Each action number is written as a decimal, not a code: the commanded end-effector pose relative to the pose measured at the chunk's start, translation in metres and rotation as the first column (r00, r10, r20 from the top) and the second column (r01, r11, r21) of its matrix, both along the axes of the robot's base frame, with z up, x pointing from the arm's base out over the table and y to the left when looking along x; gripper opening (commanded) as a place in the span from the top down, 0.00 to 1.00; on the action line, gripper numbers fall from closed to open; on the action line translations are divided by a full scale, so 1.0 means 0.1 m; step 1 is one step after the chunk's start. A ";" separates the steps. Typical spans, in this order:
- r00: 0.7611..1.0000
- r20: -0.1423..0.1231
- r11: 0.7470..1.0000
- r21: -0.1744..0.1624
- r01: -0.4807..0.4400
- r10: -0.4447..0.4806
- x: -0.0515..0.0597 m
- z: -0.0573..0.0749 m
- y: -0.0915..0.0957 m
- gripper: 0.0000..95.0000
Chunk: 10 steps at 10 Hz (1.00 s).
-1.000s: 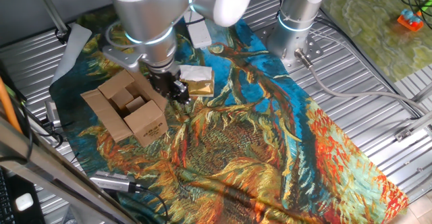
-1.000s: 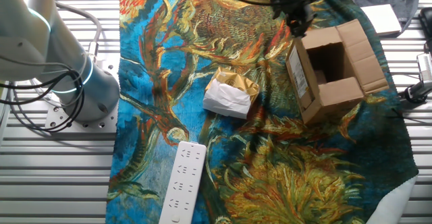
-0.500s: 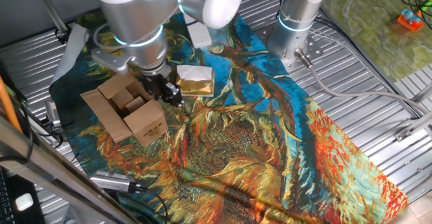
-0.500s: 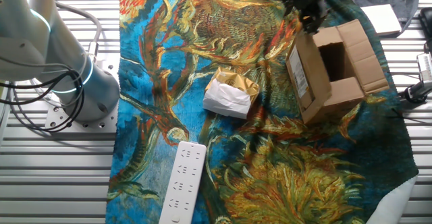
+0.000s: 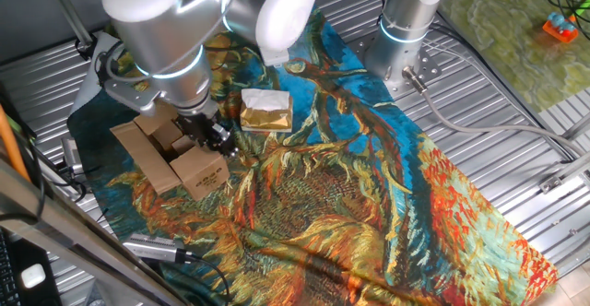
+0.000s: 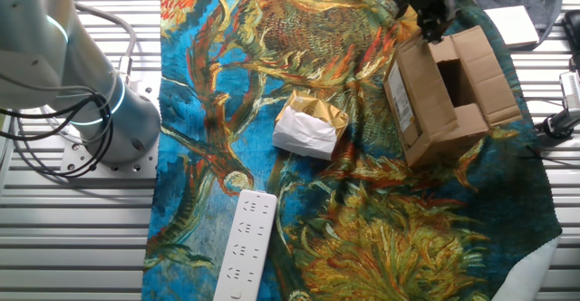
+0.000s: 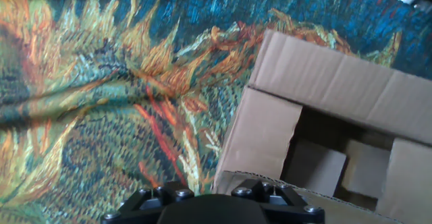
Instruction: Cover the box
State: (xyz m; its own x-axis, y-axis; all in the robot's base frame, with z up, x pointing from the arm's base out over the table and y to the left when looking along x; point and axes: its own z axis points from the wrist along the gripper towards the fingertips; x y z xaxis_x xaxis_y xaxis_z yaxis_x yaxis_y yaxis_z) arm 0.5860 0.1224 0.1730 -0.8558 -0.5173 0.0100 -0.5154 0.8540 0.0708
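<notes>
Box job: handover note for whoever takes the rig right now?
Gripper: at the box's near flap edge, holding nothing; open.
Box: on the patterned cloth, top open, flaps partly folded in or out, none closing it.
Gold packet: on the cloth beside the box, apart from it.
Done: the two short end flaps folded in.
Left: fold the two long flaps over the opening.

Lighting: bright, even, from overhead in both fixed views; shadows soft and short. Glare: white highlights on the glossy arm (image 5: 175, 29) casing and the metal table (image 6: 82, 237) slats. Focus: fixed views sharp; hand view soft, patterned cloth (image 7: 101, 96) slightly blurred. Shadow: inside of the box (image 7: 324, 153) dark. Distortion: none evident at the edges.
</notes>
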 end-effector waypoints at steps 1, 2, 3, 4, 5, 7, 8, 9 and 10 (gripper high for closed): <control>1.000 -0.002 1.000 -0.011 0.002 -0.002 0.05 -0.03 0.05 0.40; 1.000 -0.002 1.000 -0.012 -0.001 0.001 0.08 -0.03 0.07 0.40; 1.000 -0.002 1.000 -0.013 -0.009 0.009 0.11 -0.02 0.09 0.40; 1.000 -0.001 1.000 -0.017 -0.017 0.017 0.15 -0.02 0.11 0.40; 1.000 -0.001 1.000 -0.018 -0.018 0.018 0.16 -0.01 0.12 0.40; 1.000 -0.001 1.000 -0.019 -0.019 0.019 0.16 -0.01 0.12 0.40; 1.000 0.000 1.000 -0.018 -0.023 0.023 0.15 -0.02 0.11 0.40; 1.000 0.001 1.000 -0.017 -0.025 0.025 0.13 -0.03 0.11 0.40; 1.000 0.002 0.999 -0.016 -0.027 0.027 0.12 -0.04 0.10 0.40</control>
State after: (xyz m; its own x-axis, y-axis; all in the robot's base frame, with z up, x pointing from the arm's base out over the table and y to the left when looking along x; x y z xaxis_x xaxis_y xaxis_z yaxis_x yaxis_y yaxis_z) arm 0.5960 0.1324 0.1686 -0.8405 -0.5415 0.0169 -0.5399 0.8398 0.0568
